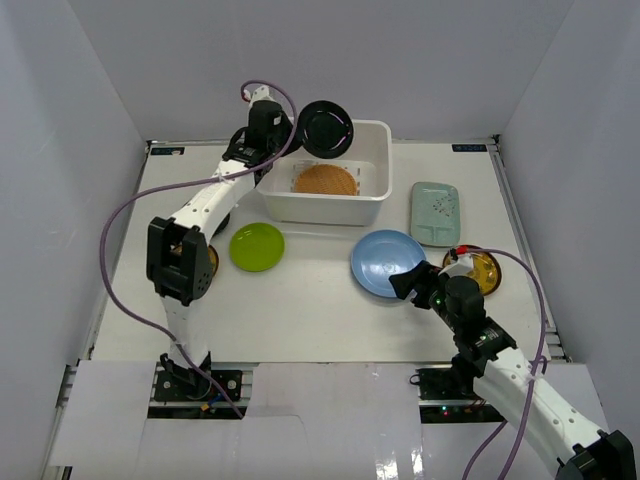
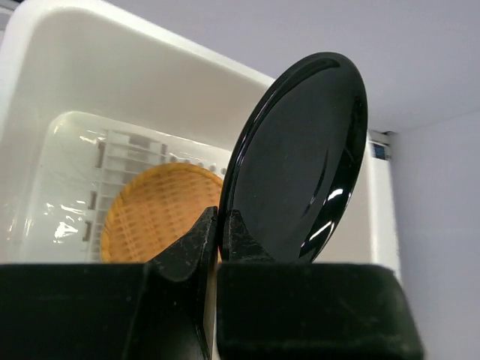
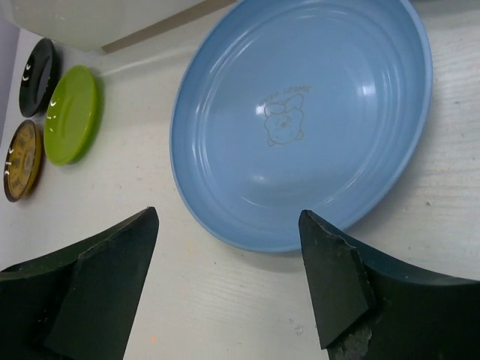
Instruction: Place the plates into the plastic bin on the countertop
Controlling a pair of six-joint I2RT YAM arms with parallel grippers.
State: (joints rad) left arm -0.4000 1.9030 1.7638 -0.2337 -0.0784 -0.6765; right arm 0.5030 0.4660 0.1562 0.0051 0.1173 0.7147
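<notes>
Task state at the moment shown. The white bin stood at the far middle of the counter. It held one plate, the woven tan one, lying flat on its slotted bottom.

A second plate, glossy black, was on its way in. The left jaws were clamped on its rim and held it on edge above the bin's far left side, clear of the tan plate. It had not yet been set down.

Six plates lay on the counter, yet to be moved:
- The light blue round plate lay in front of the bin, to the right.
- The lime green round plate lay in front of the bin, to the left.
- The pale green rectangular plate lay just beside the bin's right end.
- One patterned yellow plate lay right of the blue one, partly hidden by the right wrist.
- The other patterned yellow plate lay near the green one.
- The other black plate also lay near the green one; in the top view both were largely covered by the left arm.

The right jaws stood apart and empty, low over the counter just short of the blue plate's near rim. This suggested that plate as the next pick.

Count: eight plates in all, with one in the bin, one held and six on the counter. By kind there were two black, two yellow, and one each of tan, blue, lime green and pale green. There was one bin and two arms. By this judgement the task was at an early stage.
</notes>
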